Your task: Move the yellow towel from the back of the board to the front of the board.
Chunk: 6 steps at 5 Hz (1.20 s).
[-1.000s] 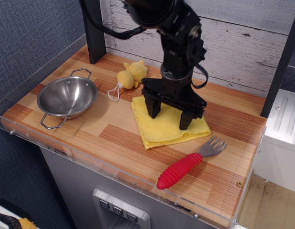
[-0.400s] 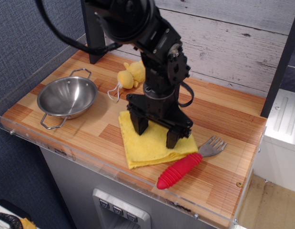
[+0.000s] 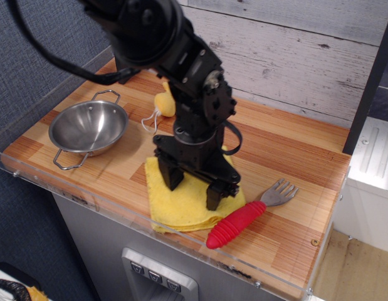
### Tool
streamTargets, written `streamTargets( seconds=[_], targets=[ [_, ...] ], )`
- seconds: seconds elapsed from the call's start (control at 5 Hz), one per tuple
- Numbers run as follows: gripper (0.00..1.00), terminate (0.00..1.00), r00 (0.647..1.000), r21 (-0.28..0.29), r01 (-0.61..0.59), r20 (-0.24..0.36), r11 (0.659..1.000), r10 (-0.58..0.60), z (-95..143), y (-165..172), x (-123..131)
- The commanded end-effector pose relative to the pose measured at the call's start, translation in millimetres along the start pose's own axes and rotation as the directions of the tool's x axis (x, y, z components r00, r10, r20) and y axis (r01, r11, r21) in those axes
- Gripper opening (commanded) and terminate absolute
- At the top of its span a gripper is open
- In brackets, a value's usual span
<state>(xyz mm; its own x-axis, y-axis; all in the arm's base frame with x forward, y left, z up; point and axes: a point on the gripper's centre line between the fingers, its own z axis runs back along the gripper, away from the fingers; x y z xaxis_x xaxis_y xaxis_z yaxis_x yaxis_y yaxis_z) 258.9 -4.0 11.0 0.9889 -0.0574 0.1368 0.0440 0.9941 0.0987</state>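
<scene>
The yellow towel (image 3: pixel 181 212) lies flat near the front edge of the board (image 3: pixel 294 157), its front corner close to the clear acrylic rim. My gripper (image 3: pixel 192 186) points straight down onto it. Its two black fingers (image 3: pixel 213 196) stand wide apart, with both tips down on the cloth. The jaws are open and close on nothing. The arm hides the towel's back part.
A steel bowl (image 3: pixel 88 127) sits at the left. A small yellow plush toy (image 3: pixel 163 103) with a white string lies behind the arm. A fork with a red handle (image 3: pixel 236 224) lies just right of the towel, touching its edge. A whitewashed plank wall (image 3: pixel 294 56) backs the board.
The gripper has moved toward the front left with its fingers on the towel. The towel has slid with it from the middle of the board to the front edge.
</scene>
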Motion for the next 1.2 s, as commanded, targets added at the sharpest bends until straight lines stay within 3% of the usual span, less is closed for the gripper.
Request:
streamTargets(
  seconds=[0.0, 0.2, 0.6, 0.8, 1.0],
  targets=[
    [1.0, 0.0, 0.999, 0.0, -0.009, 0.031, 1.0, 0.009, 11.3, 7.7, -5.1],
    [1.0, 0.0, 0.999, -0.042, -0.002, 0.041, 0.999, 0.003, 15.5, 6.0, -1.2],
    [1.0, 0.0, 0.997, -0.029, -0.016, 0.073, 0.999, 0.018, 42.3, 11.1, 13.3],
    [1.0, 0.0, 0.997, -0.033, -0.029, 0.069, 0.999, 0.031, 62.8, 13.6, 18.1],
    [1.0, 0.0, 0.992, -0.013, -0.046, 0.115, 0.999, 0.048, 91.7, 17.5, 21.5]
  ],
)
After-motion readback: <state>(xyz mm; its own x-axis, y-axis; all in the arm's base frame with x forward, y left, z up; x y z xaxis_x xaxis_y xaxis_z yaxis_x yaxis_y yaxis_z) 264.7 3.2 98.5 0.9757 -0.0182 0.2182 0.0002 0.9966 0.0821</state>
